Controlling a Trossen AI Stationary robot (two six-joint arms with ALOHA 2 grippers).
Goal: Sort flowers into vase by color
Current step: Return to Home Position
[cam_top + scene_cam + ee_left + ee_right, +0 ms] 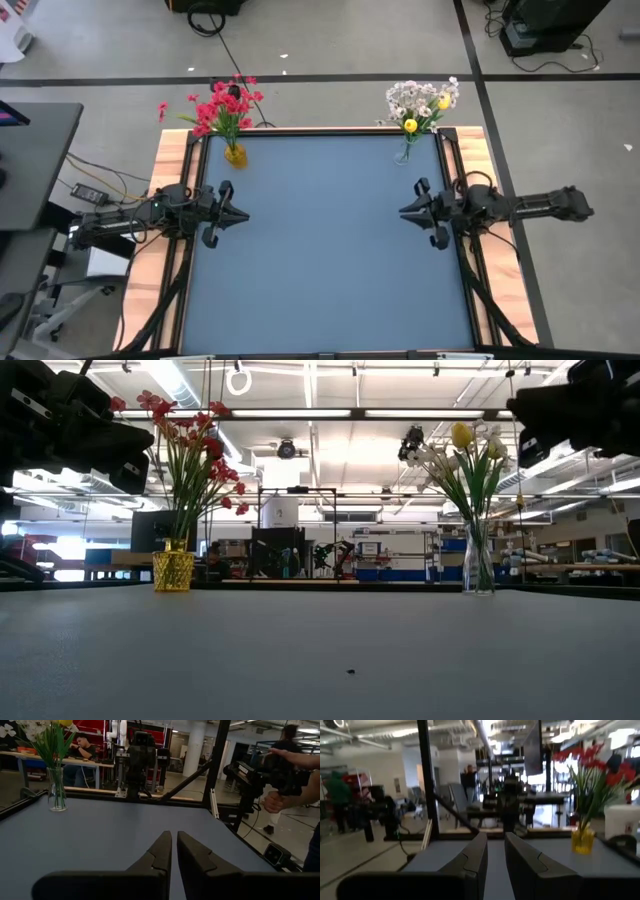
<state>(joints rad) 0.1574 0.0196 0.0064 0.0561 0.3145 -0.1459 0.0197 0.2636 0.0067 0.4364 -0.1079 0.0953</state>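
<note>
Left claw nearly shut, empty, above the tabletop's left edge. Right claw slightly parted, empty, at the right edge. Well beyond both, at the far corners: red flowers upright in a yellow vase, white and yellow flowers in a clear vase.

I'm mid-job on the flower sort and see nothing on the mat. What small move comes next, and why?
Probably none beyond holding both arms parked. The red flowers stand in the yellow vase, the white and yellow flowers in the clear vase, and no loose stems lie on the table. The left claw and the right claw hover empty at the sides.
</note>
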